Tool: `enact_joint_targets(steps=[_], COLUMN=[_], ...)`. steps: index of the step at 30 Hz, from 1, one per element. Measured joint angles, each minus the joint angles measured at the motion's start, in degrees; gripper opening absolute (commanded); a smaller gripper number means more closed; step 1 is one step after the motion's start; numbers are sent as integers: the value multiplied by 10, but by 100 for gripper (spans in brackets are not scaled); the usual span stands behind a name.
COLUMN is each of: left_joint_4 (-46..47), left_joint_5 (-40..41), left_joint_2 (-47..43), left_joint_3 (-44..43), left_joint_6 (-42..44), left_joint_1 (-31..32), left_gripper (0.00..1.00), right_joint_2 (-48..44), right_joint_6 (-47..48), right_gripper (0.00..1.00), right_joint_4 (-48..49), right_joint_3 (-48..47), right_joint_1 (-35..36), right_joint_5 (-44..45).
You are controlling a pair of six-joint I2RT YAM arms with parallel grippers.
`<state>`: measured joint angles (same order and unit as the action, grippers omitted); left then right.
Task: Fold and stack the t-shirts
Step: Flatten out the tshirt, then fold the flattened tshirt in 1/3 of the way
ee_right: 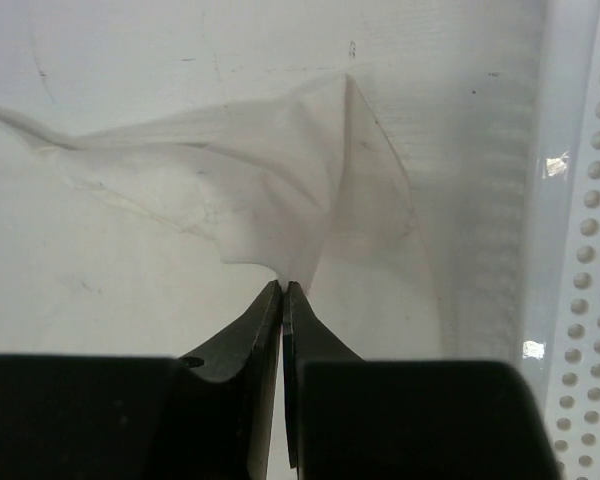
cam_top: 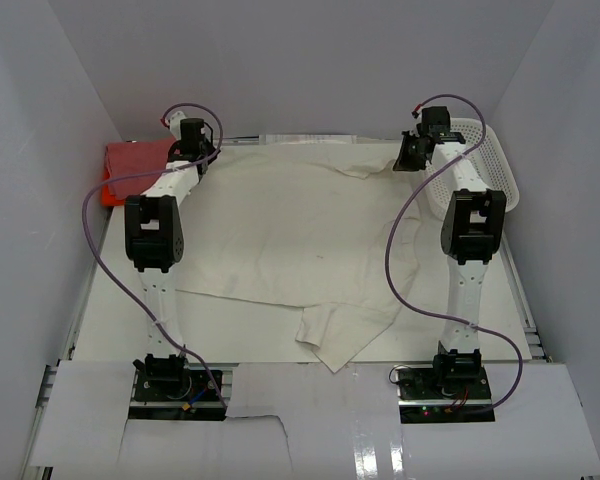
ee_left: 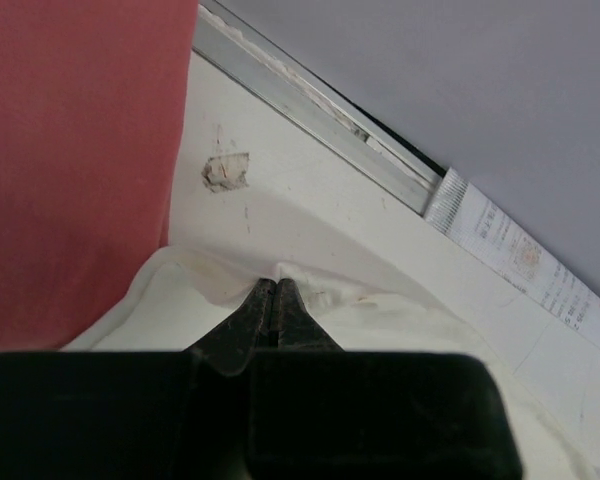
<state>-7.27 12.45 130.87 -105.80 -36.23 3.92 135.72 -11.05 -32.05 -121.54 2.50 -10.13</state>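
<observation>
White table (cam_top: 240,325) between pale grey walls (cam_top: 40,120); the cream t-shirt (cam_top: 290,230) lies spread across it, one sleeve trailing toward the near edge. The left gripper (ee_left: 272,288) is clenched on the shirt's far left edge, cloth bunched round its tips; the right gripper (ee_right: 283,287) is pinched tight on the far right corner, which rises in a small peak. The pink-red t-shirt (cam_top: 135,160) lies folded at the far left corner, just beside the cream one; the orange t-shirt (cam_top: 104,195) shows only as a sliver beneath it. The white mesh basket (cam_top: 495,165) stands far right; its inside is hard to make out.
</observation>
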Motion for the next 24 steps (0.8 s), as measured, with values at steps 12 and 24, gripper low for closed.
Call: enact_joint_targets(steps=[12,24], left_joint_4=[5,18], left_joint_5=[-29,-64], left_joint_2=[57,61], left_joint_3=[-34,-36], left_joint_6=[0,0], left_joint_1=[-38,-54], left_gripper=[0,0], right_joint_2=[-69,-126], right_joint_6=[8,11], right_gripper=[8,8], right_joint_4=[9,23], right_joint_3=[54,128], right_joint_1=[3,14], right_joint_5=[-33,-42])
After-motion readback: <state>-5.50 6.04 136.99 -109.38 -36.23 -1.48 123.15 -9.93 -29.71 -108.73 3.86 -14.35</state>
